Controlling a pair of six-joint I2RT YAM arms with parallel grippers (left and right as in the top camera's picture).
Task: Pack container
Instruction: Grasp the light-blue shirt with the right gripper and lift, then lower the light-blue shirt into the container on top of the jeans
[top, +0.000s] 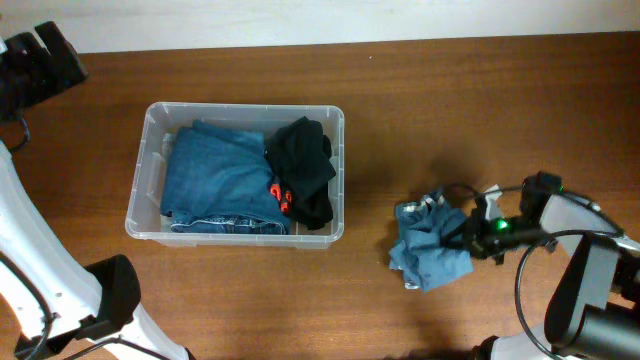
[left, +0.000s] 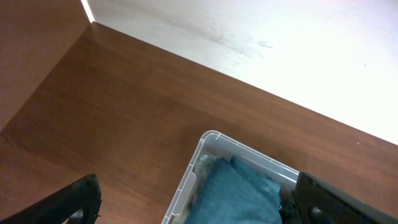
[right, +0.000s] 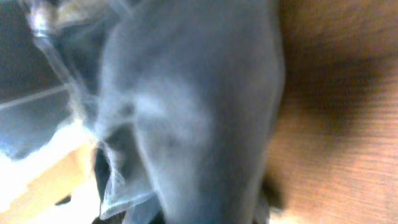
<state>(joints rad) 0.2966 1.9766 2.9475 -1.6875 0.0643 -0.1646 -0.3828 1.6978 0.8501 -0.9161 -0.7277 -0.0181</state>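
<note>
Two garments, a folded blue denim piece (top: 215, 180) and a black fabric item (top: 305, 165), are lying inside the large clear plastic rectangular container (top: 245, 107), which is sitting left of centre on the brown wooden table (top: 400, 100). The right gripper (top: 468, 238) is gripping a crumpled grey-blue cloth (top: 430, 255) to the container's right, probably the next item to pack. Its fingers are closed on the cloth. The left gripper (left: 196, 186) is hanging near the container's corner with its fingers (left: 78, 199) spread wide.

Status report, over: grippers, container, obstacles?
Left gripper open, beyond container corner. Right gripper in blue cloth, grip closed. Container holds denim, black garment. Path clear.

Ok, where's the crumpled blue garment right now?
In the overhead view, the blue garment lies on the wooden table, right of the clear container, at the right gripper.
</note>
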